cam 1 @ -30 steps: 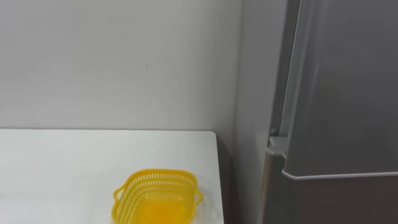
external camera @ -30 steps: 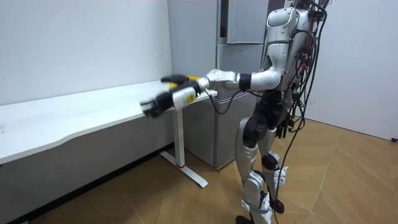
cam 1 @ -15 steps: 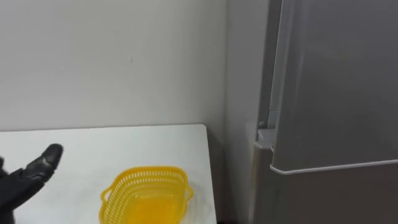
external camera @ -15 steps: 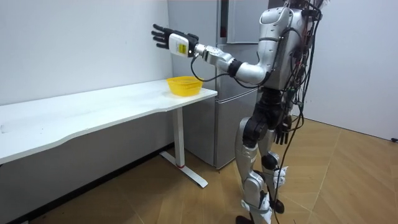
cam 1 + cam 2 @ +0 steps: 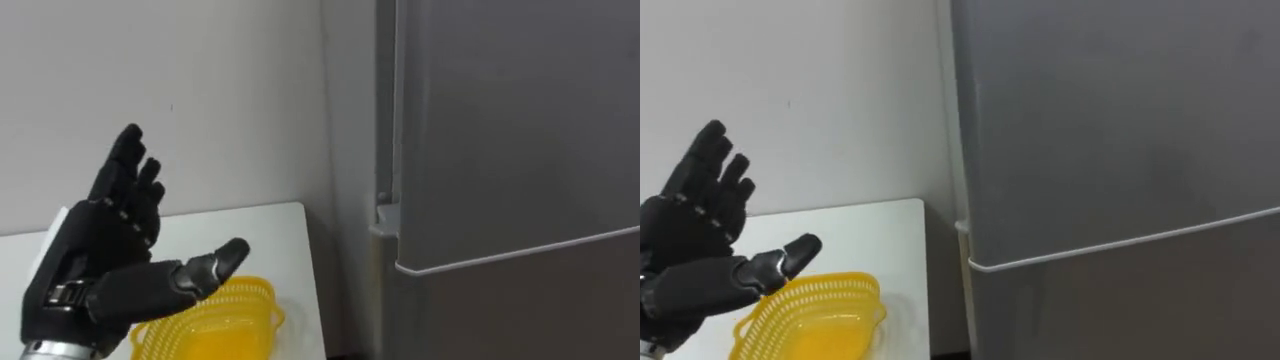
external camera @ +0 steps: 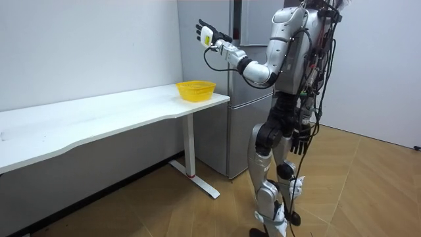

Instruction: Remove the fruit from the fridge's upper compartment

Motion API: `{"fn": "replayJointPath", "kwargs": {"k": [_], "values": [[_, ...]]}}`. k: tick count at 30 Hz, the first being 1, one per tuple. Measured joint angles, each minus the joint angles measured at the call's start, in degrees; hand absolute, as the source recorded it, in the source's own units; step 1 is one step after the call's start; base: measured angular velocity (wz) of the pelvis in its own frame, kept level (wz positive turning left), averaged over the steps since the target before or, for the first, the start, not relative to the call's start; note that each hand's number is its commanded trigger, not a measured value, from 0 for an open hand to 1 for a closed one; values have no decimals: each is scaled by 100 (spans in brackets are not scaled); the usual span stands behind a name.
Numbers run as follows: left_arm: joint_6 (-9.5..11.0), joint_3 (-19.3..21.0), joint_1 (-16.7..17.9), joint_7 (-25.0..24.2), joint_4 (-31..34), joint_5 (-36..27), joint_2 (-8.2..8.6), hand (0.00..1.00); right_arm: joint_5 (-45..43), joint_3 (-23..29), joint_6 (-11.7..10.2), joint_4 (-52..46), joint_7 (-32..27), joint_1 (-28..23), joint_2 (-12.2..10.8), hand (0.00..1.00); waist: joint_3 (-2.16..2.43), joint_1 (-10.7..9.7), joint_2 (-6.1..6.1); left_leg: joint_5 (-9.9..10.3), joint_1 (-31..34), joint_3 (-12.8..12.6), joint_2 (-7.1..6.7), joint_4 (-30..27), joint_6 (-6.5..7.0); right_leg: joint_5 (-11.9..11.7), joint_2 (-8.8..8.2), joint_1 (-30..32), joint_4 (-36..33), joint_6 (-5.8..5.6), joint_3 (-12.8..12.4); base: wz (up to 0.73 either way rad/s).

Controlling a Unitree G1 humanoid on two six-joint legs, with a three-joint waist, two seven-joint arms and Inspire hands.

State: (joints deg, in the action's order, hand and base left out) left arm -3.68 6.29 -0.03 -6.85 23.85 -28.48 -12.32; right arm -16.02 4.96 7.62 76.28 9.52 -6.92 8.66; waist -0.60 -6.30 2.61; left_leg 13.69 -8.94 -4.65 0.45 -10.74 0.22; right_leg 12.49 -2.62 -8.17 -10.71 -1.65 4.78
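A grey fridge stands just right of the white table (image 5: 285,225), and its upper door (image 5: 500,130) is closed, with the seam to the lower door (image 5: 520,310) below it. My left hand (image 5: 100,270) is raised open, fingers spread. It is level with the upper door and left of the door's edge, not touching it. It holds nothing. In the room view I stand facing the fridge (image 6: 253,26) with the left hand (image 6: 205,33) lifted high. My right hand (image 6: 300,138) hangs by my hip.
A yellow slotted basket (image 5: 225,320) sits empty at the table's right end, below my left hand. A pale wall runs behind the table. In the room view the long table (image 6: 99,118) stretches to the left and wood floor lies around me.
My left arm has swung up from over the table to shoulder height near the fridge's upper door. The eye views have turned towards the fridge.
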Motion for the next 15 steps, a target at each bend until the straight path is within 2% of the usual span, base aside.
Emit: {"fn": "replayJointPath", "kwargs": {"k": [4,9,15], "values": [[-90,-300,-84,-508,47,-5,-14,0,-219,-36,-2,-12,-1,31,22,0,1,-131,-15,0,54,-4,0,-1,0,-1,3,50,-1,2,-8,0],[-105,-471,-335,-915,138,-7,-44,0,-230,-39,-2,-4,-8,11,44,0,24,-145,17,0,81,-35,8,-2,0,-6,10,99,-10,6,-33,-3],[-117,-813,-397,-1263,183,-9,-49,0,-227,-161,-8,-15,-12,86,77,0,26,-181,25,0,-16,-50,18,-5,0,-9,11,1,-6,8,-18,-1]]}}
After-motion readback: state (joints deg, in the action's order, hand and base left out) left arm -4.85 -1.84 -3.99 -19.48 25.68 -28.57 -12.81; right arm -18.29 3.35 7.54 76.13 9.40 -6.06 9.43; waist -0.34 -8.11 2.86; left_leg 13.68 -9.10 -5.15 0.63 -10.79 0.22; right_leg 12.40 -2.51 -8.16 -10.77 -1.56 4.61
